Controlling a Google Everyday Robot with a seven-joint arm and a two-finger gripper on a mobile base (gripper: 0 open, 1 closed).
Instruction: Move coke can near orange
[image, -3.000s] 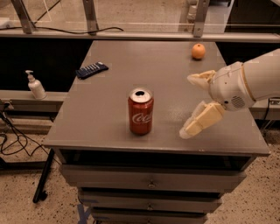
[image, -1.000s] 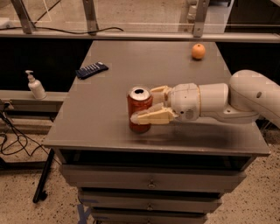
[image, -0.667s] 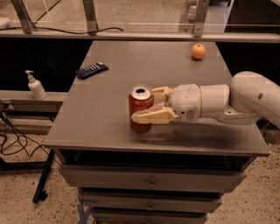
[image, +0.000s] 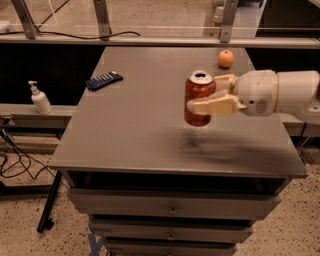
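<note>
Coke can (image: 199, 97) upright, held clear of table (image: 135, 125), dark shadow below it; right of centre, nearer than orange (image: 225, 58), apart from it. Gripper (image: 205, 93) enters from right, fingers (image: 212, 106) clamped on can: near finger across front, far finger mostly hidden behind. Can label blurred, unreadable. Arm cut off at right edge. Wrapped snack bar far left; pump bottle (image: 39, 98) on ledge left of table.
</note>
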